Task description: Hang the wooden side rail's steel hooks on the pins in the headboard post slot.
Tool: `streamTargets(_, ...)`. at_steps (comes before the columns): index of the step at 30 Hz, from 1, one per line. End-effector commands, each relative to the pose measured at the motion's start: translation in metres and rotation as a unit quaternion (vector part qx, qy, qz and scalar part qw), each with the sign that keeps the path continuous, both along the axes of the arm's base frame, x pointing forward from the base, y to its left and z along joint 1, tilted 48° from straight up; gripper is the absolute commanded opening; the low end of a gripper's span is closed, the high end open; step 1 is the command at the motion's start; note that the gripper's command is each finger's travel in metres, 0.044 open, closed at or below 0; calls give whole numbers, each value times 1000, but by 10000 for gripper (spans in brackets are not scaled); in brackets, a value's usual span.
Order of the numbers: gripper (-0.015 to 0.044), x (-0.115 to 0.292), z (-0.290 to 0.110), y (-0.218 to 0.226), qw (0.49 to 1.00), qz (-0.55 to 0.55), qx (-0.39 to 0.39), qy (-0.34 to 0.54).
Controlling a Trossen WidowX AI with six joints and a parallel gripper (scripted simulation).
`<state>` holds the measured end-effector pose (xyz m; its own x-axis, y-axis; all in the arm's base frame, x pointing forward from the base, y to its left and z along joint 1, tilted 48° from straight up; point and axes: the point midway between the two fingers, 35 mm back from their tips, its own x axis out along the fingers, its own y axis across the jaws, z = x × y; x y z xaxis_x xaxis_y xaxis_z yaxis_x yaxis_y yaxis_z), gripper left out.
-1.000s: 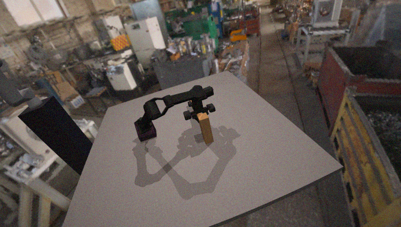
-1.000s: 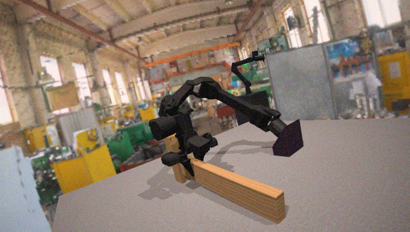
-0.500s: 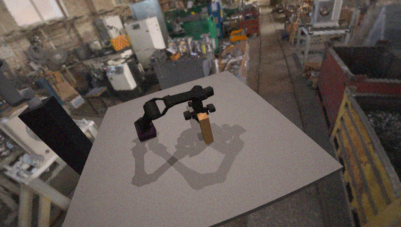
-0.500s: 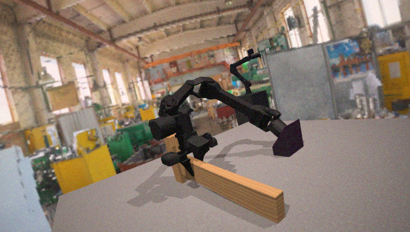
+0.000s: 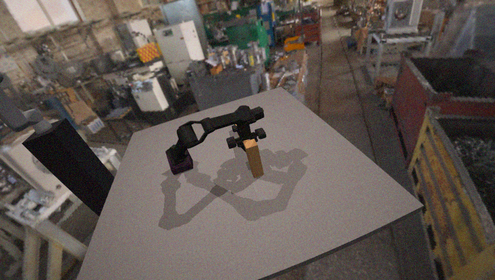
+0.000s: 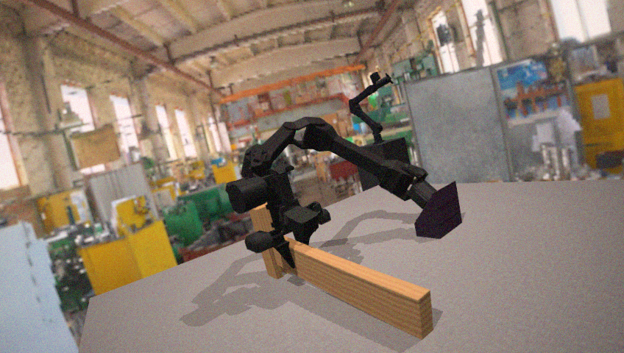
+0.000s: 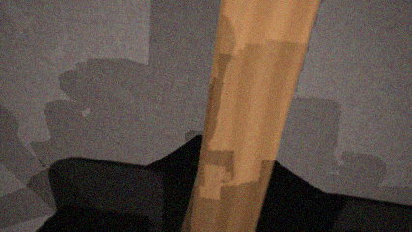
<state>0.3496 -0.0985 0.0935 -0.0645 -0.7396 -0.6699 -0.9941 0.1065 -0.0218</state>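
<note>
The wooden side rail is a long light-brown beam. Its far end rests on the grey table. Its near end is raised a little and sits against the upright wooden headboard post. My gripper is shut on the rail close to the post and points down from above. The steel hooks, the pins and the post's slot are hidden behind the gripper and the rail. In the top view the rail is almost wholly hidden behind the gripper and the post.
The arm's dark base stands on the table behind the post. A tall black box stands off the table's left edge. Blurred workshop clutter surrounds the table.
</note>
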Motion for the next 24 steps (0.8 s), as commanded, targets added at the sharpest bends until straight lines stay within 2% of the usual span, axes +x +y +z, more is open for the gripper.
streamTargets(1,0,2,5,3,1000,7,-1,-4)
streamTargets(24,0,2,3,0,1000,7,-1,-4)
